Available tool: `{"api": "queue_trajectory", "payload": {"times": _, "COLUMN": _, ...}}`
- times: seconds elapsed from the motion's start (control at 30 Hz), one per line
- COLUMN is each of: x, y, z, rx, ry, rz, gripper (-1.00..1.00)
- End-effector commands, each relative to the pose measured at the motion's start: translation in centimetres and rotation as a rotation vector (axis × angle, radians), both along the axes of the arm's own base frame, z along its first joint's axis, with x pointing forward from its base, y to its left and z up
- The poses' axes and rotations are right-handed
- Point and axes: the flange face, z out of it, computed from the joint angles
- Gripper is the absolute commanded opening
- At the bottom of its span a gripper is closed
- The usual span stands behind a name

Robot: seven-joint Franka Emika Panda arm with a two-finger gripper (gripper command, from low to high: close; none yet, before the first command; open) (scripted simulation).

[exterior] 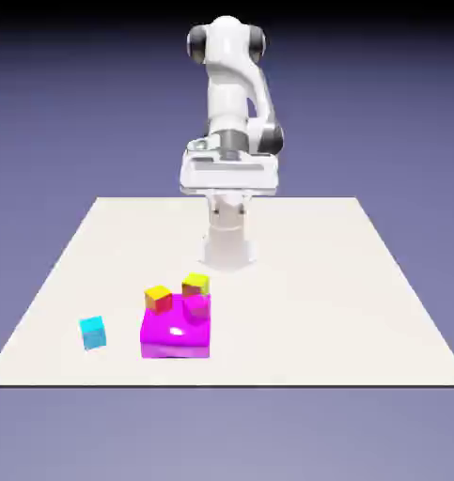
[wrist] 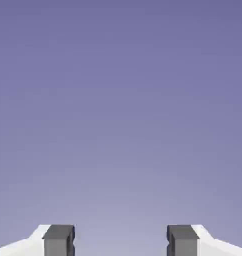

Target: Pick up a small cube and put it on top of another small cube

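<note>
A small plain cyan-blue cube (exterior: 93, 332) lies on the table near the front, on the exterior view's left. My gripper (exterior: 228, 177) is high above the table's far side, well away from the cube and level with the arm's wrist. In the hand view the gripper (wrist: 121, 241) is open. Its two grey fingertips (wrist: 58, 240) stand wide apart with nothing between them, and only the blue-violet backdrop shows beyond. No cube appears in the hand view.
A big magenta block (exterior: 176, 331) sits just to the right of the cyan cube. Two yellow-topped small cubes (exterior: 158, 298) (exterior: 195, 283) rest at its far side. The robot's base (exterior: 228, 246) stands behind them.
</note>
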Motion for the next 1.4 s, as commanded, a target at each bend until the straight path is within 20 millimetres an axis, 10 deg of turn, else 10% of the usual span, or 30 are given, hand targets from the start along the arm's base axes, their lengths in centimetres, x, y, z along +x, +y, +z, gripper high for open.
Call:
{"api": "queue_trajectory", "payload": {"times": 0.0, "x": 0.7, "y": -1.0, "z": -0.9, "rx": 0.064, "ry": 0.038, "rz": -0.065, "gripper": 0.00}}
{"api": "queue_trajectory", "payload": {"times": 0.3, "x": 4.2, "y": -9.9, "z": -10.8, "rx": 0.523, "ry": 0.359, "rz": -0.715, "gripper": 0.00}}
{"api": "queue_trajectory", "payload": {"times": 0.67, "x": 3.2, "y": -21.1, "z": -21.6, "rx": 0.836, "ry": 0.537, "rz": -1.622, "gripper": 0.00}}
{"api": "queue_trajectory", "payload": {"times": 1.07, "x": -0.1, "y": -32.6, "z": -24.8, "rx": 1.018, "ry": 0.249, "rz": -2.519, "gripper": 0.00}}
{"api": "queue_trajectory", "payload": {"times": 1.37, "x": -1.5, "y": -33.2, "z": -29.5, "rx": 0.936, "ry": 0.281, "rz": -2.579, "gripper": 0.00}}
